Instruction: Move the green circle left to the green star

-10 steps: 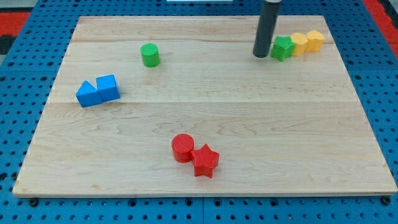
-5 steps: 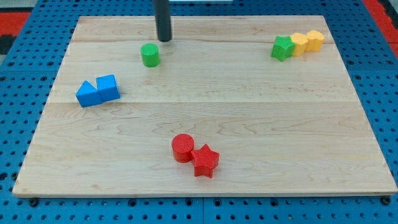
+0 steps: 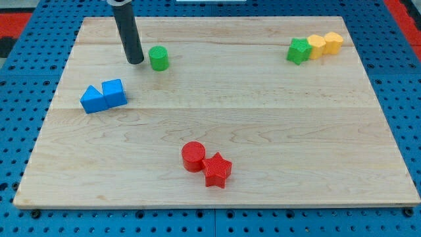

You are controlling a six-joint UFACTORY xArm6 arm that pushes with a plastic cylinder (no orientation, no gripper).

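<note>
Green circle (image 3: 158,58): upper left of frame. Green star (image 3: 299,51): upper right, well apart. My tip (image 3: 135,60): just left of circle; no fingers fitted. Risk: an off-centre push would have sent it sideways.

My tip (image 3: 135,61) just left of green circle (image 3: 158,58)

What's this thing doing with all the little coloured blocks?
A robot arm is pushing blocks around a wooden board with a dark rod. My tip sits just at the view's left of the green circle, apparently not touching it. That circle is meant to end up beside the green star, far off at the view's right next to two yellow blocks. The blue pair and red pair lie apart from my tip.
</note>
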